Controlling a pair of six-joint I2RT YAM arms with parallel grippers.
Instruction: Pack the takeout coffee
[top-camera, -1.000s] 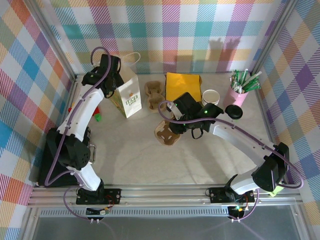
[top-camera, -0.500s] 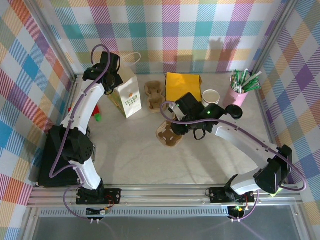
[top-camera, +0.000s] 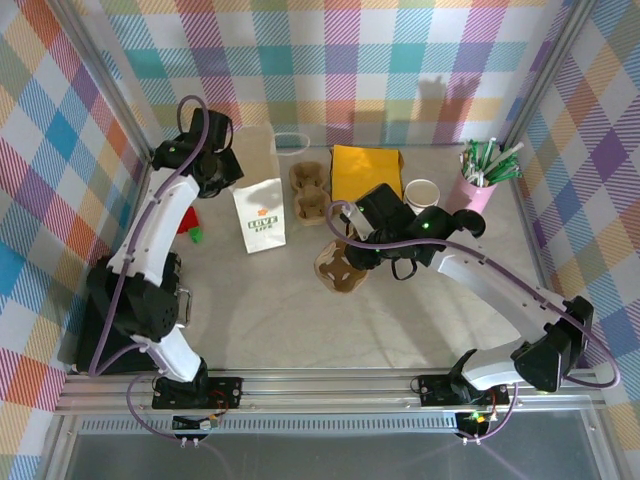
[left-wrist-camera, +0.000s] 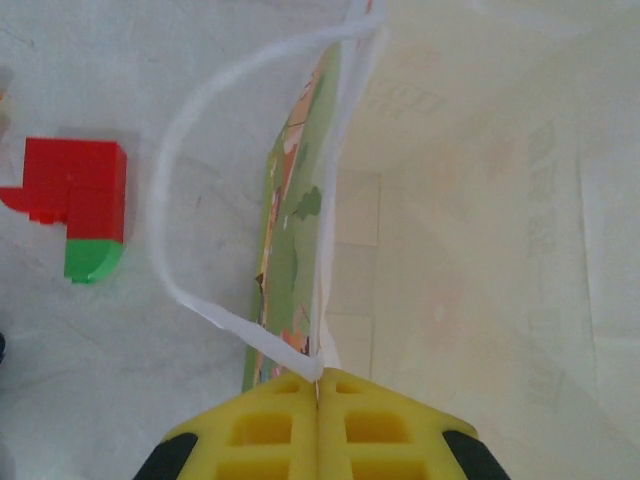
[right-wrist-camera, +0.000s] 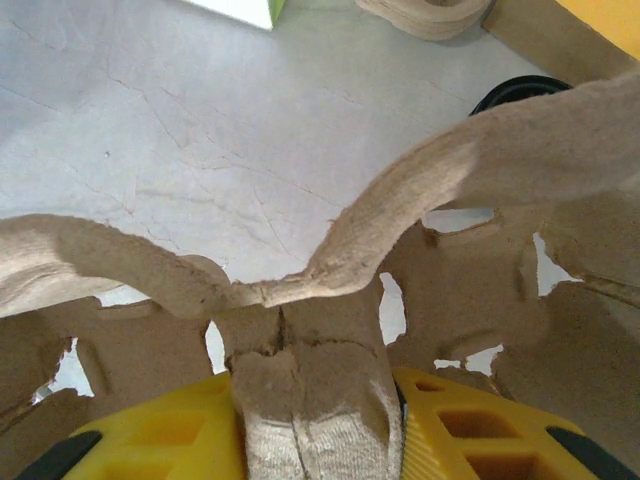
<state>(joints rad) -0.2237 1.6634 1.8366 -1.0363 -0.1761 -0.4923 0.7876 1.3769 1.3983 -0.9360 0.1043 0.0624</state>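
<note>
Your right claw (right-wrist-camera: 316, 392) is clenching the cardboard tray (right-wrist-camera: 480, 150) by its ridge; your left claw (left-wrist-camera: 318, 396) is pinching the paper bag (left-wrist-camera: 480, 200) at its rim. The open coffee (top-camera: 467, 222) is standing near the tabletop's (top-camera: 260, 310) far-right corner, just beside a pink cup (top-camera: 476, 192) holding straws (top-camera: 490, 156).

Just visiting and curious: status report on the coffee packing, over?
Left tool shut on paper bag rim. Right tool shut on cardboard carrier. Coffee cup at back, untouched, black lid lying apart. Right arm close in front.
</note>
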